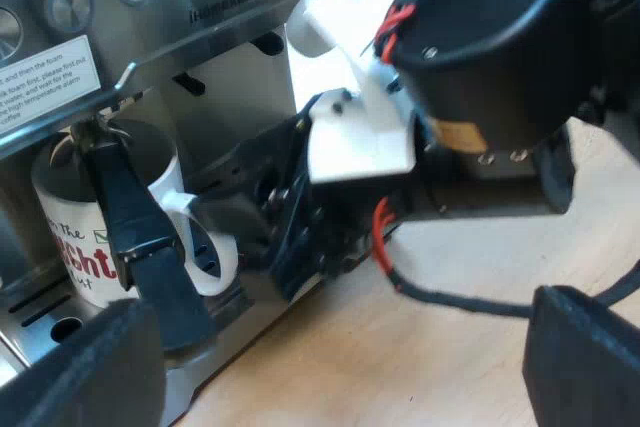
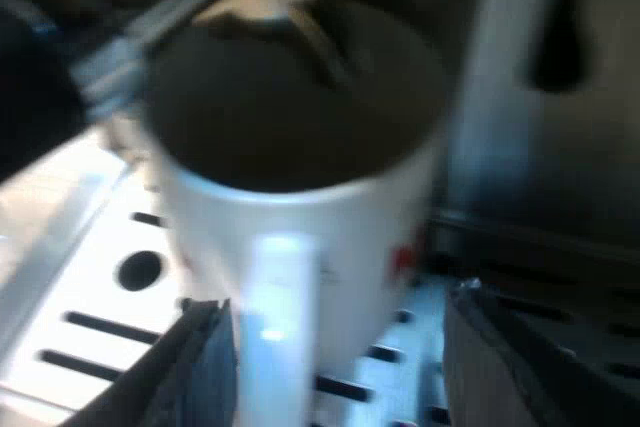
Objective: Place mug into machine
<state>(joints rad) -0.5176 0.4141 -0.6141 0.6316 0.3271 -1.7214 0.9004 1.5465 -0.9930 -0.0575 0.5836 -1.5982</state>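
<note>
On the tray (image 2: 70,277) of the machine (image 1: 240,77), the mug (image 2: 300,197) stands upright. My right gripper (image 2: 340,347) straddles its handle (image 2: 280,317), apparently unclamped; my left gripper (image 1: 340,337) gapes wide, empty.

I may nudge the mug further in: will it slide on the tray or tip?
The mug looks like glazed ceramic: probably rigid, fairly heavy, slick. It stands upright on the slotted metal drip tray, so a low push likely slides it, though slots might snag its base. It is taller than wide; a push near the rim could tip it.
</note>
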